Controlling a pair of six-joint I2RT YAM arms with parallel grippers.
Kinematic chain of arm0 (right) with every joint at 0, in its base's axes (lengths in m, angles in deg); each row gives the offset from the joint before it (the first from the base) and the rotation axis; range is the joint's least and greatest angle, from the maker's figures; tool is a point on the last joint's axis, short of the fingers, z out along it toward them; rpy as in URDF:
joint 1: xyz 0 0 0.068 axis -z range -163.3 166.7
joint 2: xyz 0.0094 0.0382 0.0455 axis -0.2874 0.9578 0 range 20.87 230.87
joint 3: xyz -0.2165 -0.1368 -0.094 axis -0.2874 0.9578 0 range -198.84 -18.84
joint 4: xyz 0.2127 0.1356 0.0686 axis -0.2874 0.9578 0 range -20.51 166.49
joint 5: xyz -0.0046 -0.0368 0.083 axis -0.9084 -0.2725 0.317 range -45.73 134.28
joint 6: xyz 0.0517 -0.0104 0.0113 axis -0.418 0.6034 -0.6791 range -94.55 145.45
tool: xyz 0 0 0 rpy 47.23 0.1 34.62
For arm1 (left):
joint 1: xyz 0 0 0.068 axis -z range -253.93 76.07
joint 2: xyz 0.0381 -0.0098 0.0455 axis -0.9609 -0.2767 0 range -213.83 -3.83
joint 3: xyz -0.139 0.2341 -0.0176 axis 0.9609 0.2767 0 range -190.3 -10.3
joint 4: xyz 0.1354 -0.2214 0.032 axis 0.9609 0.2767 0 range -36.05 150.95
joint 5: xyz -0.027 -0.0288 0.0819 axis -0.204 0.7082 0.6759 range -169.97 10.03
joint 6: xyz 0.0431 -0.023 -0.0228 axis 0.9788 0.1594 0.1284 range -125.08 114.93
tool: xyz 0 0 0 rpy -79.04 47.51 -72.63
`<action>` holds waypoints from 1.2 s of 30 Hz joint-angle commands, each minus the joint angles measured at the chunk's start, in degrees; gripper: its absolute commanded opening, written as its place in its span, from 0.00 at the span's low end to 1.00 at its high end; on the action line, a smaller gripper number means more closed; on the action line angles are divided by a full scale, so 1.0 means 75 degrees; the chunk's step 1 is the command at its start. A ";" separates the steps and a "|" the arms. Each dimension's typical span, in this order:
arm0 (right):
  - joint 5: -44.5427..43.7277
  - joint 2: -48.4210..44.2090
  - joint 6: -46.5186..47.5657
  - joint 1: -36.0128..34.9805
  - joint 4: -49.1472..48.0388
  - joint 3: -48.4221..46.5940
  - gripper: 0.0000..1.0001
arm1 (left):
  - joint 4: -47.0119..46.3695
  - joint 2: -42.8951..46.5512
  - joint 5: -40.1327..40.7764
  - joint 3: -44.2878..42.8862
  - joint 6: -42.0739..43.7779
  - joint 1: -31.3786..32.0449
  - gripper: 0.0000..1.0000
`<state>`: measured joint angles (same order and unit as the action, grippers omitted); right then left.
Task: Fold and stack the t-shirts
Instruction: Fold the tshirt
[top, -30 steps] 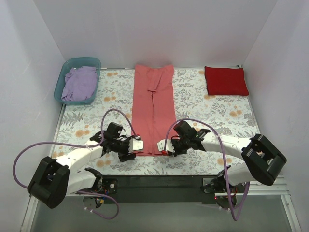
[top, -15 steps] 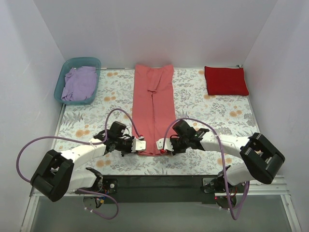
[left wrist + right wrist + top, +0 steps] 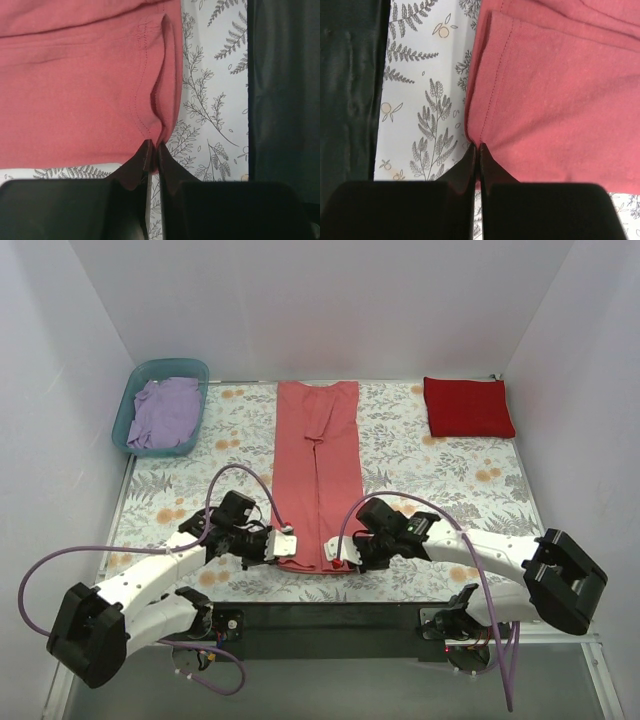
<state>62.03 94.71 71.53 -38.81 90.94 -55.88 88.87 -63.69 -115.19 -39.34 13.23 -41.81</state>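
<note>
Clamped tight on the near hem of the salmon-pink shirt [image 3: 316, 465]: left gripper [image 3: 152, 145] at the left corner, right gripper [image 3: 476, 146] at the right corner. Laid out as a long narrow strip down the middle of the floral cloth [image 3: 420, 470]. Folded square at the cloth's far right corner: red shirt [image 3: 467, 407]. Bunched in the teal tub [image 3: 170, 365] at the cloth's far left corner: purple shirt [image 3: 165, 412].

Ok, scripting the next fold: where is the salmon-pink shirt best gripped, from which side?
Grip the salmon-pink shirt at its near hem corners, from the outer sides: it lies flat, a narrow strip running away from the arms. The left tool and right tool pinch there.
</note>
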 commanded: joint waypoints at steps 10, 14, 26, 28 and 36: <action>0.0210 0.0382 0.1202 0.1528 0.0597 -0.1705 0.01 | 0.0337 -0.1437 -0.0519 -0.2430 0.0406 -0.1551 0.00; 0.0502 0.1285 0.1927 0.2220 0.0573 -0.2897 0.01 | -0.0352 -0.2318 -0.0507 -0.3110 0.0523 -0.1892 0.00; 0.0913 0.4063 0.3323 0.3486 0.0585 -0.5560 0.01 | -0.1409 -0.5354 -0.0448 -0.5502 0.0981 -0.2512 0.00; 0.0972 0.4507 0.3441 0.3627 0.0585 -0.6109 0.01 | -0.1409 -0.5823 -0.0495 -0.5982 0.1109 -0.2630 0.00; 0.1042 0.5728 0.3675 0.3932 0.0573 -0.7448 0.01 | -0.1562 -0.7123 -0.0484 -0.7120 0.1157 -0.2841 0.00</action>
<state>68.72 135.91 95.22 -9.95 94.96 -108.20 78.51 -116.16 -118.06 -89.87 20.46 -62.64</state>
